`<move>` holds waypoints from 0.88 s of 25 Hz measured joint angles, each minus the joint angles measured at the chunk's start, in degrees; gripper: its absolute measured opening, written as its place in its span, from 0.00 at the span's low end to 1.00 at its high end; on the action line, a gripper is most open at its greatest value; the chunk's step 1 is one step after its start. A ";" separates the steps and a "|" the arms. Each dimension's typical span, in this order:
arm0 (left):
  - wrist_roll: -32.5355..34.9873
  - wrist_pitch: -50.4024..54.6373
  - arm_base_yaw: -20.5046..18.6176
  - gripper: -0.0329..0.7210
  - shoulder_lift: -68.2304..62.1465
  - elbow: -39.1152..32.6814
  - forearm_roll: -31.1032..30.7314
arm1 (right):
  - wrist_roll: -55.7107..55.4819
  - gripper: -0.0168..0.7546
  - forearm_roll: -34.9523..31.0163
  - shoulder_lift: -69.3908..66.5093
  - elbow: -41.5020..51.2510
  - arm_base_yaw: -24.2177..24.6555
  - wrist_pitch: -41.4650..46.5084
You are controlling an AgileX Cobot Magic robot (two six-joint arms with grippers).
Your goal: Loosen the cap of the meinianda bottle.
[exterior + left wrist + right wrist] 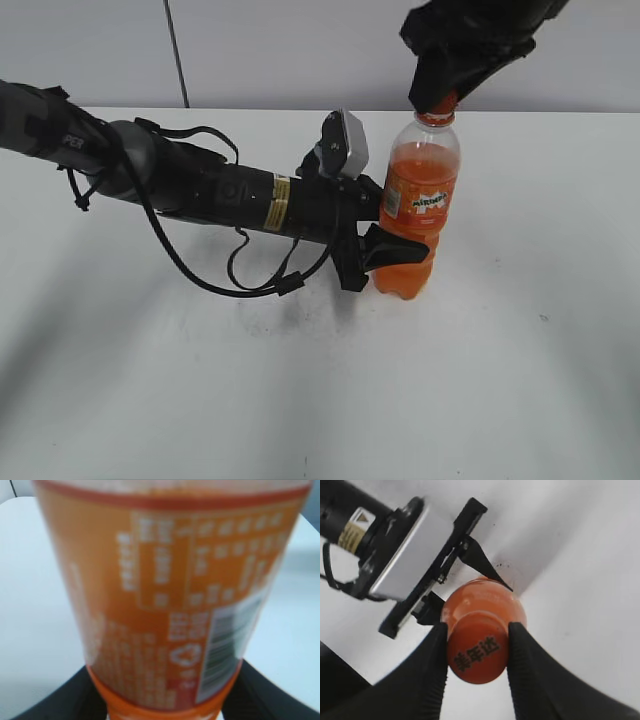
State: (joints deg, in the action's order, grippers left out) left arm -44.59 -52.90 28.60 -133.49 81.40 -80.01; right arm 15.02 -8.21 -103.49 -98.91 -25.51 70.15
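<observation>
**Both hands on the bottle**

While the meinianda bottle (pixel 415 205) stands upright on the white bench (pixel 520 380), the left hand (pixel 385 248) clamps its lower body from the side. Up top, the right hand (pixel 476 652) has closed snugly on the orange cap (pixel 478 653), fingers (pixel 432 665) pressing either side.

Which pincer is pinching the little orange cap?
The right pincer, coming from above, has its fingers on both sides of the cap. The left pincer grips the bottle lower down, around its waist.
</observation>
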 joint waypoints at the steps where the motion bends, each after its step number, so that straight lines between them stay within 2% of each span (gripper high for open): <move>1: 0.00 0.00 0.00 0.55 0.00 0.00 0.00 | 7.09 0.37 -0.07 0.00 0.00 0.00 0.00; 6: -0.19 0.05 -0.05 0.55 0.00 0.00 0.09 | 46.36 0.37 0.21 0.11 -0.04 0.00 -0.12; 9: -0.19 0.05 -0.05 0.55 0.00 0.00 0.09 | 56.46 0.37 0.28 0.11 -0.04 0.00 -0.12; 16: -0.19 -0.09 -0.11 0.55 0.00 0.00 -0.09 | 58.45 0.37 -3.48 0.99 -0.04 0.00 -0.05; 19: -0.19 -0.09 -0.11 0.55 0.00 0.00 -0.15 | 49.53 0.37 -5.22 3.25 -0.04 0.00 -0.10; 22: -0.19 -0.09 -0.11 0.55 0.00 0.00 -0.15 | 33.95 0.37 -5.40 5.80 -0.04 0.72 -0.05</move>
State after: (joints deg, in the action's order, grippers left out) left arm -44.78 -52.98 28.49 -133.49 81.40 -80.16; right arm 48.97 -13.61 -97.69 -98.95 -24.78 70.09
